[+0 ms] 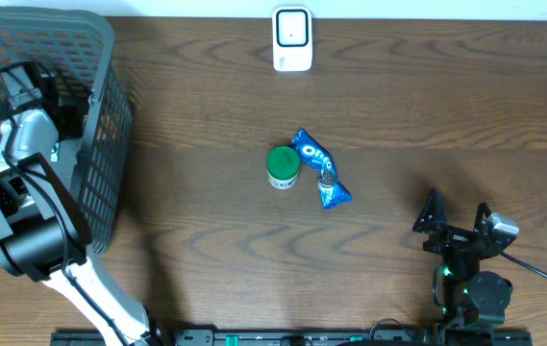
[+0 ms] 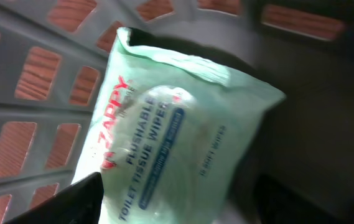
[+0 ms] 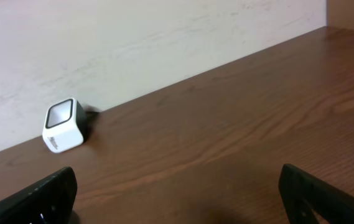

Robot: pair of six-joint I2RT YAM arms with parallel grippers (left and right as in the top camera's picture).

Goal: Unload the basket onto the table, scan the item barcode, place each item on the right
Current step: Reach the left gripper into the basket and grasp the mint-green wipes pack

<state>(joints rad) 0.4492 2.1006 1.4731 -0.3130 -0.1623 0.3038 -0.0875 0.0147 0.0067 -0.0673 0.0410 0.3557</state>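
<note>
Closing on wipes pack [image 2: 183, 118] in basket [image 1: 114, 115] should be done squarely, w/ pack centred btwn left claw [image 2: 177, 186] fingers; whether it is gripped yet cannot be told. Right claw [image 3: 177, 171] is held wide, empty, facing scanner [image 3: 65, 124] across counter [image 3: 239, 112].

A small white scanner [image 3: 65, 126] with a dark square face sits at the left of the frame on the brown wooden table [image 3: 239, 118], close to the pale wall [image 3: 133, 37]. The right gripper [image 3: 183, 194] fills the lower corners, its dark fingertips [image 3: 43, 198] spread wide apart.
</note>
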